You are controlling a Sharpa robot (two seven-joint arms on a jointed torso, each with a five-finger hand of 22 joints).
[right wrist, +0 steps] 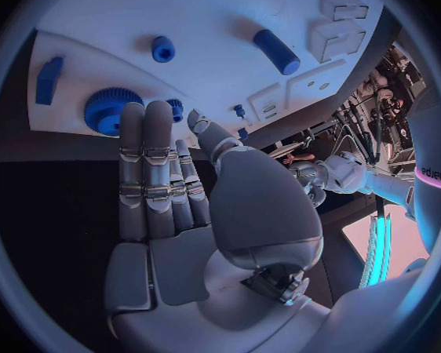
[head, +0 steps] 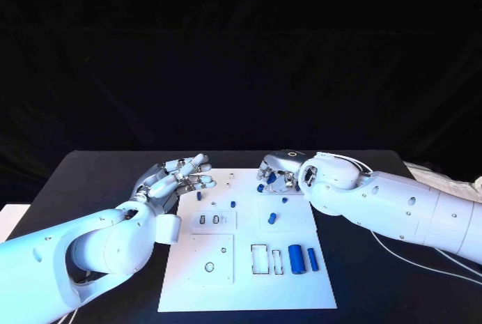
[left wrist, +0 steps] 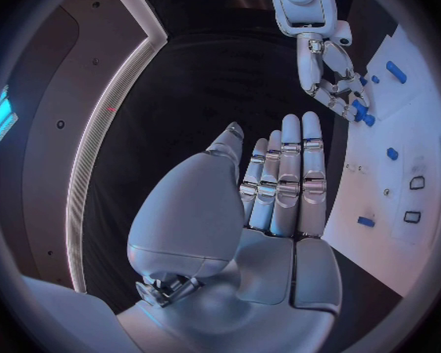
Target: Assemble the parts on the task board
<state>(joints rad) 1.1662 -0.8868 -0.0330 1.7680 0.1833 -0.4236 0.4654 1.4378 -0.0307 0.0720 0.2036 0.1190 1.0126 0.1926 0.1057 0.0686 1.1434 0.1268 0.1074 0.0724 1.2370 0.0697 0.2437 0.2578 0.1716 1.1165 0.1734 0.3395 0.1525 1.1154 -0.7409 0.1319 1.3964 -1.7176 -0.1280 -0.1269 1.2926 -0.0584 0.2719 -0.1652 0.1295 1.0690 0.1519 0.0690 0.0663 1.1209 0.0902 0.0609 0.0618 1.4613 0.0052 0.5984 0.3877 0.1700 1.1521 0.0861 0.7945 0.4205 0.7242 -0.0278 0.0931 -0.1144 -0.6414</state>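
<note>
- The black desk (head: 111, 178) carried the white task board (head: 291, 286) at its middle, running from the robot's side toward the far edge.
- The right arm (head: 402, 205) reached in over the board's far right corner; the right hand (head: 279, 172) hung there with its fingers (right wrist: 147, 165) stretched out straight and side by side, holding nothing, the tips just above a blue gear (right wrist: 107, 110).
- The left arm (head: 90, 244) lay along the board's left side; the left hand (head: 176, 176) hovered by the far left corner, fingers (left wrist: 289, 165) extended flat and close together, gripping nothing and apart from the board.
- On the board's near right part lay a thick blue cylinder (head: 295, 257) with a thinner blue peg (head: 313, 258) just beside it, next to rectangular slots (head: 260, 258).
- Small blue pieces (head: 273, 217) stood farther up the board between the two hands.
- A white cable (head: 422, 265) trailed across the desk on the right.
</note>
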